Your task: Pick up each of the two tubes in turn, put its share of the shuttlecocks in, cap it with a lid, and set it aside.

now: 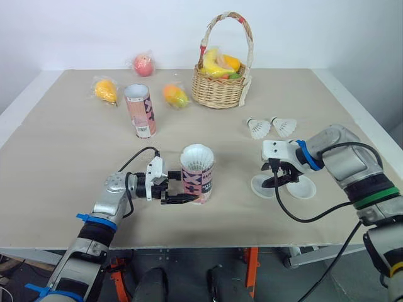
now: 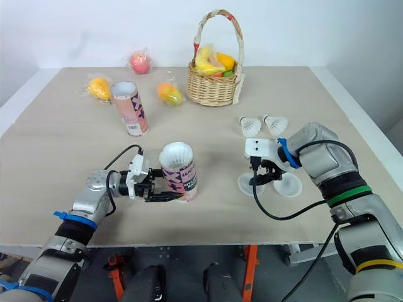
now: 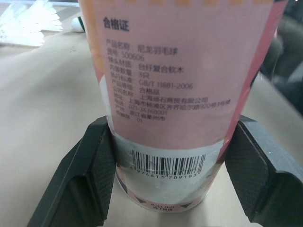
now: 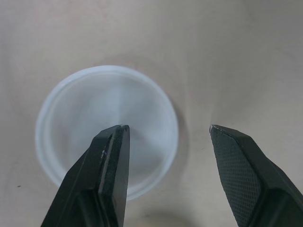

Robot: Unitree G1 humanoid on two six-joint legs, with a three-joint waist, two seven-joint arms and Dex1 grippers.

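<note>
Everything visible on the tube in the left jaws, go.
The tube is a cylinder, cardboard by the look, pink and white with dark lettering. A printed text panel and a barcode sit low on its side. It stands upright on the table, uncapped, with white shuttlecock feathers filling its mouth. The left gripper has its jaws shut on the lower part, one each side.
</note>
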